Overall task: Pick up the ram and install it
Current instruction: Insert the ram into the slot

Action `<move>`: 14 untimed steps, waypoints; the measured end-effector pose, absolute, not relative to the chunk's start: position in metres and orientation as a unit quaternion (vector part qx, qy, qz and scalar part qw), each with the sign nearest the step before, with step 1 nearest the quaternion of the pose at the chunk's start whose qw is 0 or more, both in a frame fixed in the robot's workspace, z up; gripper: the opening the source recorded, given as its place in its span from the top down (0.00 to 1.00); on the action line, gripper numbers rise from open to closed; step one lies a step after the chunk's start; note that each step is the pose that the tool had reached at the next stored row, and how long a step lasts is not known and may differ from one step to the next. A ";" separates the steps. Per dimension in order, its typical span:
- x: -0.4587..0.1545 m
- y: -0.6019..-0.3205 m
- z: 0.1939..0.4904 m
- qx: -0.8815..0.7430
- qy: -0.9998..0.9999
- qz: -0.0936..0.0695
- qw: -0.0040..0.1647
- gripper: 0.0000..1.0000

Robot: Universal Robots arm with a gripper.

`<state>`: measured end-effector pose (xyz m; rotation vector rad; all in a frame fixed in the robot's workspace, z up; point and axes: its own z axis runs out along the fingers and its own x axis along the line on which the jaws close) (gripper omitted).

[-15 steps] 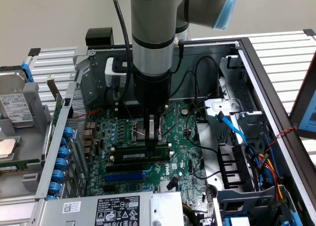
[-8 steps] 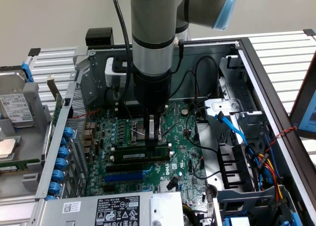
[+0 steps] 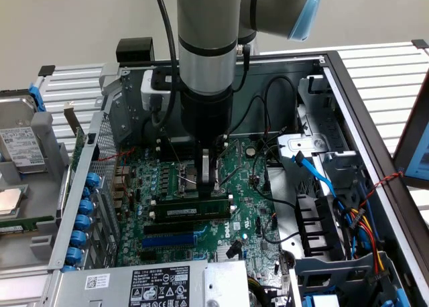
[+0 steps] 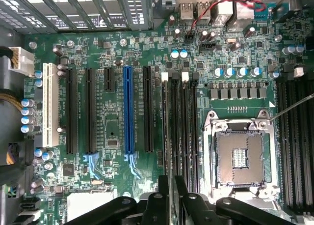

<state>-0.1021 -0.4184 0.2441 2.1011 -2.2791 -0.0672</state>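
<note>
Nearest me, past the labelled metal box at the case's front edge, the blue slot point(image 3: 181, 240) runs across the motherboard point(image 3: 248, 206). Just behind it, among the black memory slots, is the ram point(image 3: 191, 204). It stands on its long edge with the label face towards me, its long axis running from the exterior view's left to right, parallel to those slots. In the wrist view the ram point(image 4: 170, 136) appears edge-on, lined up over one slot. The gripper point(image 3: 207, 179) is directly above its middle, fingers pinched on the stick's top edge as far as I can judge. This looks like the seating step: it needs a straight, even push down, contacts square in the slot, with both end latches catching. Beyond lies the empty CPU socket point(image 4: 240, 156).
</note>
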 end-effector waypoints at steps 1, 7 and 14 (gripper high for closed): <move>-0.102 -0.418 0.246 0.677 -0.735 -0.022 0.020 0.80; -0.102 -0.418 0.249 0.677 -0.735 -0.022 0.020 0.80; -0.102 -0.418 0.249 0.677 -0.735 -0.022 0.020 0.89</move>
